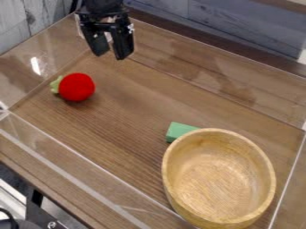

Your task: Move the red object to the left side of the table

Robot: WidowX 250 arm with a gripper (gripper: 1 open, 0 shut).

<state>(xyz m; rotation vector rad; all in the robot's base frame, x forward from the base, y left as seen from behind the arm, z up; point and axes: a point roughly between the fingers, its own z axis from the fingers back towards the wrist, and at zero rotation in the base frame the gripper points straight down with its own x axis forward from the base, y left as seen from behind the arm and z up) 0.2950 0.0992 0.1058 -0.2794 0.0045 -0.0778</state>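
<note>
1. The gripper (107, 43) hangs at the top left of the view, pointing steeply down over the far part of the table (180, 89).
2. Its two dark fingers (93, 41) stand spread apart with clear air between them, and nothing is caught there; the tool is wide open and empty.
3. The red object (77, 86) lies below the gripper in the picture and a little to its left, nearer the camera, resting on the wood and apart from the fingertips.
4. A small light-green leaf part pokes out on the side of the red object that faces away from the gripper's right, toward the clear wall.
5. The clear acrylic wall (30, 55) runs just left of both the gripper and the red object; the red object sits near it, on the left part of the tabletop.
6. The wooden bowl (220, 179) stands well away from the gripper, far down and to the right, near the front right corner.
7. A flat green piece (181, 131) lies between the gripper and the bowl, much closer to the bowl, touching or nearly touching its rim on the upper left side; I cannot tell which.
8. The bowl shows only bare wood inside.
</note>
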